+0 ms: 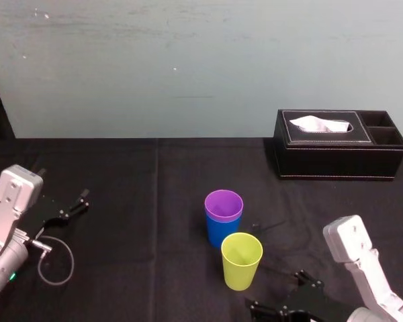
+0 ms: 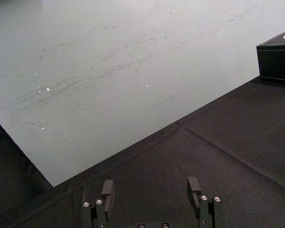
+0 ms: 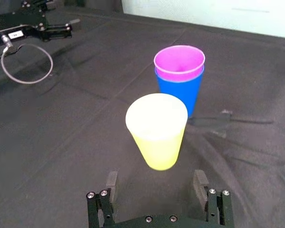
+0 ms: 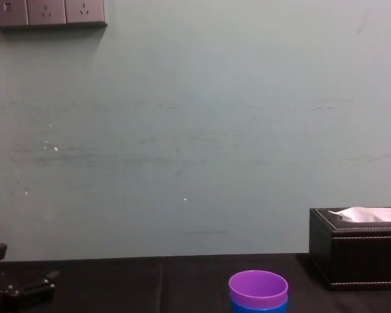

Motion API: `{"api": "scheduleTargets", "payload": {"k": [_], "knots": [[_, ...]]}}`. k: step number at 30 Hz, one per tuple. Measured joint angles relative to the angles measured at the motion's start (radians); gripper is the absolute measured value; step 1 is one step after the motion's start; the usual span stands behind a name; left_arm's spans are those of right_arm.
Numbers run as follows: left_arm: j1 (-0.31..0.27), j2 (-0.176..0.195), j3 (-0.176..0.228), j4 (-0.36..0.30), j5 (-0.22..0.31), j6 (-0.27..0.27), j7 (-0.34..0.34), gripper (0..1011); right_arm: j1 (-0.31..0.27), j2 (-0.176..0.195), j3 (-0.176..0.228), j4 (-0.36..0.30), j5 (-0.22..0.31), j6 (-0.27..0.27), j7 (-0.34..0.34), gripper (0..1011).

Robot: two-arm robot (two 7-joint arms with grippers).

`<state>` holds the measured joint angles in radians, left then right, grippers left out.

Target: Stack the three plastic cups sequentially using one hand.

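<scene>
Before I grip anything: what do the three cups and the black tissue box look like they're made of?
The yellow-green cup, purple cup and blue cup: likely plastic, smooth, uniformly coloured, thin rims, soft sheen. The tissue box: looks like black leather or a leather look-alike over a stiff shell, with pale stitching along its edges; which one cannot be told.

There are three cups on the one surface: one purple cup, one blue cup and one yellow-green cup. They make one stack of two, purple inside blue, and one single cup. There is one tissue box, with one tissue and two side compartments. Two end effectors count: the left end effector and the right end effector. There is one looped cable. Three sockets sit in one row.
</scene>
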<state>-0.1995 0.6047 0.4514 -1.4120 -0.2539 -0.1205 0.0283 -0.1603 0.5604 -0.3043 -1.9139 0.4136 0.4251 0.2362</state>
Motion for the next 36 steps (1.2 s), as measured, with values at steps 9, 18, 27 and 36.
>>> {"api": "scheduleTargets", "payload": {"k": [9, 18, 27, 36], "knots": [[0.0, 0.0, 0.0, 0.0, 0.0, 0.0, 0.0, 1000, 0.046, -0.057, -0.032, 0.055, -0.056, -0.038, -0.003, 1000], [0.0, 0.0, 0.0, 0.0, 0.0, 0.0, 0.0, 1000, 0.055, -0.084, -0.041, 0.081, -0.101, -0.071, 0.002, 1000], [0.0, 0.0, 0.0, 0.0, 0.0, 0.0, 0.0, 1000, 0.054, -0.105, -0.04, 0.098, -0.137, -0.095, 0.012, 1000], [0.0, 0.0, 0.0, 0.0, 0.0, 0.0, 0.0, 1000, 0.055, -0.133, -0.032, 0.119, -0.161, -0.109, 0.024, 1000]]}}
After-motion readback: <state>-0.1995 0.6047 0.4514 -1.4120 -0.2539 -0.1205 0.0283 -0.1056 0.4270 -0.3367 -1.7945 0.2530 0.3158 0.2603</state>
